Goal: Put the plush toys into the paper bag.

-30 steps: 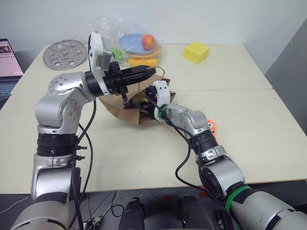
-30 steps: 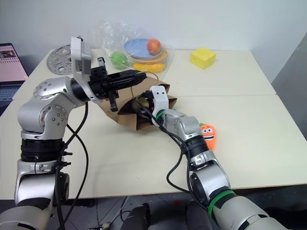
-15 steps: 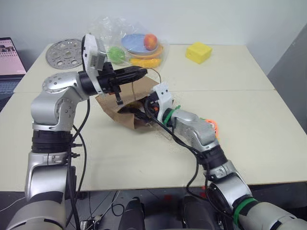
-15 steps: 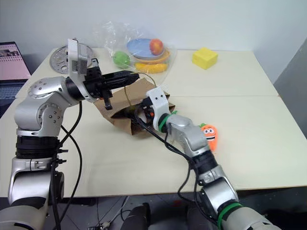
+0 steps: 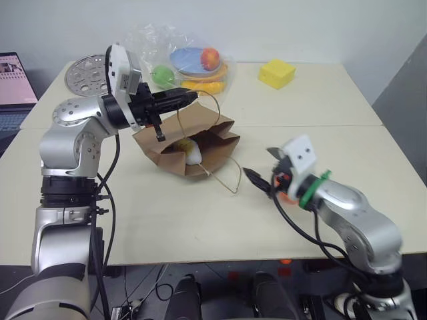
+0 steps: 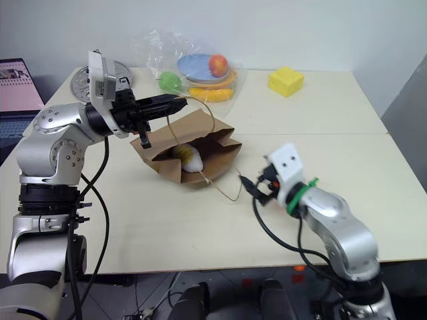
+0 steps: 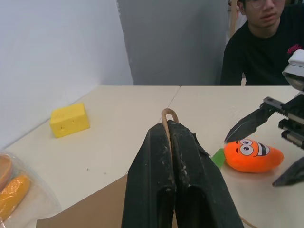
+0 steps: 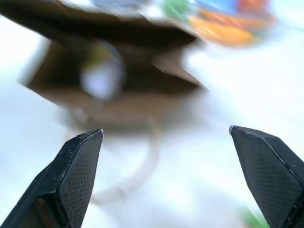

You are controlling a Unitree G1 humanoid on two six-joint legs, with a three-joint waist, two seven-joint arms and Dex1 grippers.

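Paper bag (image 6: 190,148): brown kraft, lying on its side near middle of table (image 6: 133,220), mouth open toward robot. One cord handle (image 7: 168,116) lifted and pinched; other handle loop (image 5: 227,175) trails flat on tabletop in front of mouth.

Chick plush (image 6: 189,157): white w/ yellow, inside bag mouth, resting on lower wall.

Carrot plush (image 7: 251,155): orange, grinning face, green top; lying on table outside bag, to its right, just beside right gripper. In eye views mostly hidden behind right wrist.

Left gripper (image 5: 185,97): fingers clenched tight on upper cord handle, holding bag's top edge up; points about level across bag top.

Right gripper (image 6: 252,189): jaws spread wide, empty; sits low over table, right of bag, apart from it, tips toward bag mouth. Right wrist view: both fingertips (image 8: 71,166) far apart, blurred bag and chick ahead.

Clear plastic bag (image 6: 187,63): far side of table behind paper bag; holds blue plate, red-orange fruit, green fruit, yellow-orange fruit.

Yellow foam cube (image 6: 285,81): far right part of table, well apart from bag.

Perforated metal disc (image 5: 87,70): far left corner of table.

Laptop (image 6: 17,87): left edge, beyond table.

Person (image 7: 266,42): dark top, seated across table, in left wrist view.
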